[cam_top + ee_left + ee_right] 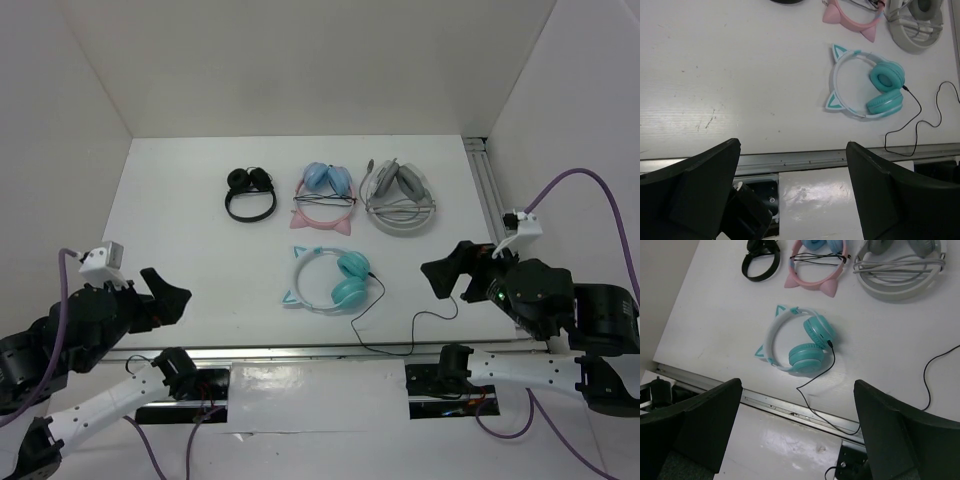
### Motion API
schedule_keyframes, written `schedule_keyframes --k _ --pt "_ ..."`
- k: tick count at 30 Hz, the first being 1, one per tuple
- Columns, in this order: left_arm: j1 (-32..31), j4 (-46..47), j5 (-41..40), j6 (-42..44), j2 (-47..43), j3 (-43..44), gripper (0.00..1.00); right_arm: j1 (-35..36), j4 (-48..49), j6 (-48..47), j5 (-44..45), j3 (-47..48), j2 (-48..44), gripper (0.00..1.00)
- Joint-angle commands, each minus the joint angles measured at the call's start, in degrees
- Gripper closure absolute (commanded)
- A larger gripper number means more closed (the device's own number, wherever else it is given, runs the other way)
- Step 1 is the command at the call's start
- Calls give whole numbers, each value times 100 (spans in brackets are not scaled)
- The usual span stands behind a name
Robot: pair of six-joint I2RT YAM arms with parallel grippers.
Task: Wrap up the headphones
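Hovering at the lower left of the top view, the left gripper (168,298) had its jaws spread and held nothing. The right gripper (443,272), at mid right, was likewise parted and empty. Between them, the thin black cable (400,338) lay loose, trailing toward the right arm. Just beyond, the headphones (328,281) lay flat at frame centre, band leftward, teal cups rightward. The right gripper appeared nearer to both cups and cable.
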Motion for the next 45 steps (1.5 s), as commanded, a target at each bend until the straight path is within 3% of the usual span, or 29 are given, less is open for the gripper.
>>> schedule_keyframes --k 1,6,11,13,19,26,30,37,45 --pt "9 548 398 271 273 -162 0 -27 34 -163 200 -74 -12 0" --pt "62 1488 1312 535 896 -608 0 -27 413 -305 199 -488 -179 0" --pt "62 2798 2051 553 1774 -1110 0 34 808 -305 322 -937 504 0" --pt "62 3510 2183 553 2126 -1373 0 34 1404 -628 253 -1120 892 0" --pt "-8 4662 2044 606 3488 -1857 0 34 2994 -1307 -267 -2034 1445 0" --pt "79 5532 1569 1255 4920 -1927 0 34 3575 -1535 -758 -2632 790 0" --pt "378 6411 2157 1712 5501 -2147 0 34 3393 -1536 -873 -2651 453 0" --pt "624 6404 1903 1766 6608 -1788 1 34 3076 -1404 -1215 -2457 67 0" --pt "624 6412 1797 1651 7330 -1673 16 34 3260 -1457 -1154 -2615 67 0"
